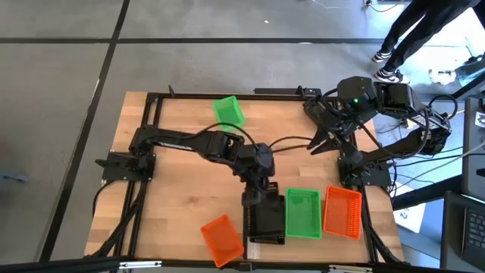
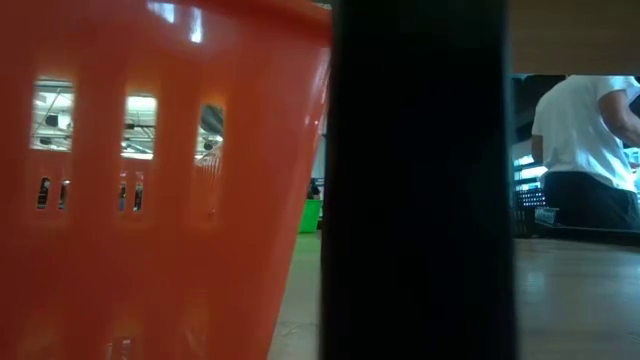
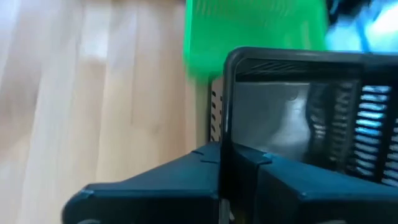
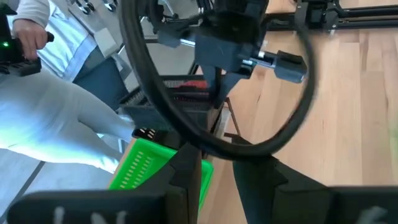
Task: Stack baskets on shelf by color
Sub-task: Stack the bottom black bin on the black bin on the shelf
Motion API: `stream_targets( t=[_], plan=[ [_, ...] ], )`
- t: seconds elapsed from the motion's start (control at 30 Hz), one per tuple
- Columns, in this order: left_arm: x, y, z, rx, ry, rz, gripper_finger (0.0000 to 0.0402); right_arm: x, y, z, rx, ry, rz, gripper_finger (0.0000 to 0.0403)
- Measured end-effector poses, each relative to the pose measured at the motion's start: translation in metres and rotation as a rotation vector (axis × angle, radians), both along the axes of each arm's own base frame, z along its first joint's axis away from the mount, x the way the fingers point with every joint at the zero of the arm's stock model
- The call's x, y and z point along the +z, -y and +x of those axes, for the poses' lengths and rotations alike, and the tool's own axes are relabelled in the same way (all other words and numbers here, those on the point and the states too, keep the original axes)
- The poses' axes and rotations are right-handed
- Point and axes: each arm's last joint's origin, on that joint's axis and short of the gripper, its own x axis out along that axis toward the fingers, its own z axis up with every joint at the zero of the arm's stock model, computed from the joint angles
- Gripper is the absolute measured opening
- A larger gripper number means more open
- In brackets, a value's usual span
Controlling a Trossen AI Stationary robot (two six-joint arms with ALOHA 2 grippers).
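A black basket point(image 1: 266, 221) is at the near middle of the table, with my left gripper point(image 1: 258, 199) shut on its far end. Beside it on the right stand a green basket point(image 1: 301, 213) and an orange basket point(image 1: 342, 211), side by side. A second orange basket point(image 1: 222, 240) lies askew at the near edge and fills the left of the low view point(image 2: 150, 170). Another green basket point(image 1: 228, 111) sits at the far side. My right gripper point(image 1: 319, 142) hangs open above the table's right part, holding nothing. I cannot tell the shelf apart from the tabletop. My left gripper pinches the black basket's end wall just below its rim point(image 3: 227, 146), one finger point(image 3: 155, 186) outside and the other finger point(image 3: 311, 186) inside. The fingers slant down from the table's far side. I cannot tell whether the basket's bottom rests on the table.
Bare wood lies open on the left half of the table point(image 1: 174, 197). A black metal frame point(image 1: 151, 98) runs round the tabletop. A dark upright shape point(image 2: 420, 180) blocks the middle of the low view. People stand beyond the table's right side point(image 2: 585, 150).
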Motion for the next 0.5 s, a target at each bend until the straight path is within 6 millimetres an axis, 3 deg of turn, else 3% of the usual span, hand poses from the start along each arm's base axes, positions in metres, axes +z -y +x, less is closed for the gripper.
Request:
stream_targets(
  t=[0.3,0.5],
  plan=[
    [-0.0052,0.0099,0.0014,0.006,-0.007,0.035,0.0001,-0.0001,0.0,0.0,0.002,0.0,0.0,0.0087],
    [-0.0053,0.0104,0.0016,0.033,-0.001,0.055,0.0026,0.0,0.0,-0.0001,0.002,0.0,0.0,0.0087]
  ],
)
